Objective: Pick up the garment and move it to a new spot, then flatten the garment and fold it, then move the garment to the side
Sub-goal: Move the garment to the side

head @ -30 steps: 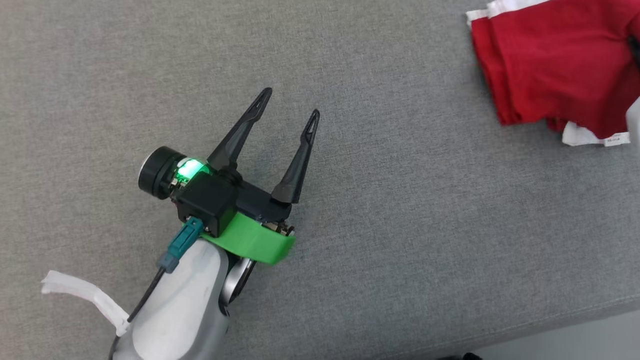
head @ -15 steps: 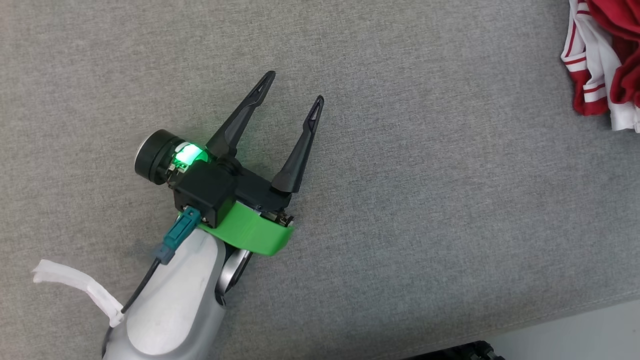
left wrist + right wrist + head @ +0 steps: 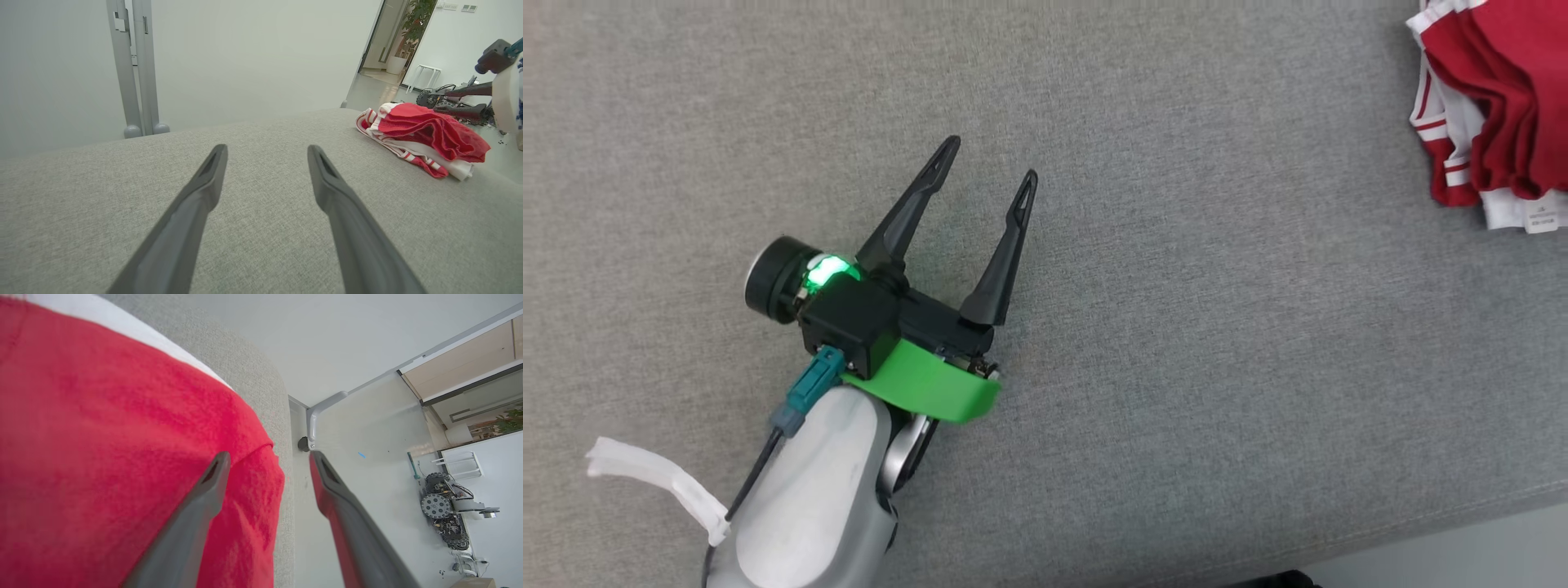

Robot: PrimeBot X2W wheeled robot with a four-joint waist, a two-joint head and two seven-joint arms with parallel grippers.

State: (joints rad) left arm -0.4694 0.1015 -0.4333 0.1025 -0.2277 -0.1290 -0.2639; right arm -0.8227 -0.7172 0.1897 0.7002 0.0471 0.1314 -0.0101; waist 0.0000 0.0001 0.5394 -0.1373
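I am holding my left claw (image 3: 990, 159) spread wide over the bare grey fabric surface (image 3: 1176, 343), its two fingers gripping nothing. The red garment (image 3: 1494, 90) with white striped trim is lying bunched in layers near the surface's right edge, well apart from that claw. A small white label (image 3: 1539, 216) is sticking out at its lower hem, its print too small for me to read. My right claw (image 3: 269, 456) is hovering close to the red cloth with fingers parted, clamping nothing, one finger showing against the cloth, the other past the surface's edge.
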